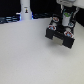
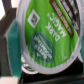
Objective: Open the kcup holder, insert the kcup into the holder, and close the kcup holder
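Green kcup (image 2: 46, 37) is gripped by the tool (image 1: 65, 20), held just above the black kcup holder (image 1: 61, 36) on the white surface (image 1: 25, 55).

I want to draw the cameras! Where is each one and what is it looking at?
Exterior view: off the arm, looking down across the white table at the kcup holder; the gripper shows above it.
Wrist view: on the wrist, very close to the kcup; dark gripper parts may show, blurry.
Shared: the kcup and black holder.
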{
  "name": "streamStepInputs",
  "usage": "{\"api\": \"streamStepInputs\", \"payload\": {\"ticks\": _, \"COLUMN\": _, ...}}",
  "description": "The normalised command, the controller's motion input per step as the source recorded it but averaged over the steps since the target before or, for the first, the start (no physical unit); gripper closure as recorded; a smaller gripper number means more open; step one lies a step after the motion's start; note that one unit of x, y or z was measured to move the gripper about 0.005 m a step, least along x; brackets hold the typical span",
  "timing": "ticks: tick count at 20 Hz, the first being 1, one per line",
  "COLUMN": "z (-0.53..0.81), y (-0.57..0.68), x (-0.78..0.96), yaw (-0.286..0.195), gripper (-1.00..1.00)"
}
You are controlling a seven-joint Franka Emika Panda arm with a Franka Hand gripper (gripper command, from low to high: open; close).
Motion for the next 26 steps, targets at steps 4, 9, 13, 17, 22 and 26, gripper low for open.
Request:
{"api": "streamStepInputs", "payload": {"ticks": 4, "z": -0.27, "y": 0.02, "x": -0.14, "yaw": 0.052, "gripper": 1.00}}
{"api": "streamStepInputs", "payload": {"ticks": 9, "z": -0.19, "y": -0.02, "x": -0.07, "yaw": 0.012, "gripper": 1.00}}
{"api": "streamStepInputs", "payload": {"ticks": 13, "z": -0.04, "y": -0.03, "x": -0.06, "yaw": -0.005, "gripper": 1.00}}
{"api": "streamStepInputs", "payload": {"ticks": 17, "z": 0.07, "y": -0.01, "x": -0.11, "yaw": -0.001, "gripper": 1.00}}
{"api": "streamStepInputs", "payload": {"ticks": 22, "z": 0.07, "y": -0.04, "x": -0.45, "yaw": -0.020, "gripper": 1.00}}
{"api": "streamStepInputs", "payload": {"ticks": 26, "z": 0.03, "y": -0.12, "x": -0.61, "yaw": -0.066, "gripper": 1.00}}
